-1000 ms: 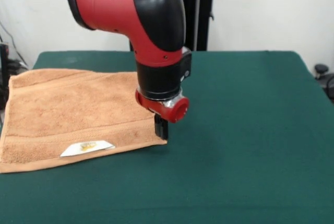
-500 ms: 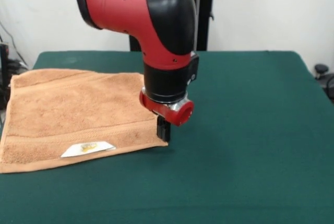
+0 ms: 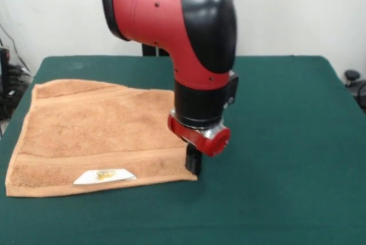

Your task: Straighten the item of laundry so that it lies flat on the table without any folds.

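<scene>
Towel spread flat on green surface, left side.
Fingers down at towel's near right corner, gripper closed on it; white label near front edge; white wall behind.

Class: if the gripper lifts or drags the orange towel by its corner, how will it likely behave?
The towel is thin terry lying limp on the table, so it would probably droop and fold if lifted. Its nap on felt-like cloth suggests dragging meets friction, perhaps bunching.
</scene>
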### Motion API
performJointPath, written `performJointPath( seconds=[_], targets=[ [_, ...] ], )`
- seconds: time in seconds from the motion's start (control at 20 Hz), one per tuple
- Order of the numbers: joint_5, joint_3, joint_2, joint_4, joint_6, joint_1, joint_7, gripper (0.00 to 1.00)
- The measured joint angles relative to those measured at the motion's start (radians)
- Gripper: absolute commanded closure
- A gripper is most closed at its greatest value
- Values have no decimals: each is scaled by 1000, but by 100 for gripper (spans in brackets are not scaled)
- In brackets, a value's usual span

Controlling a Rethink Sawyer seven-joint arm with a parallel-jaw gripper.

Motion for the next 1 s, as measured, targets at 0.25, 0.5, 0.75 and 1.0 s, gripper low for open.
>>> performJointPath(
  seconds=[0.25,0.5,0.75,1.0],
  targets=[
    [54,-7,45,-94,-10,35,0,100],
    [104,-7,88,-176,-36,55,0,100],
    [121,-5,101,-198,-47,57,0,100],
    [124,0,101,-194,-69,57,0,100]
  ],
)
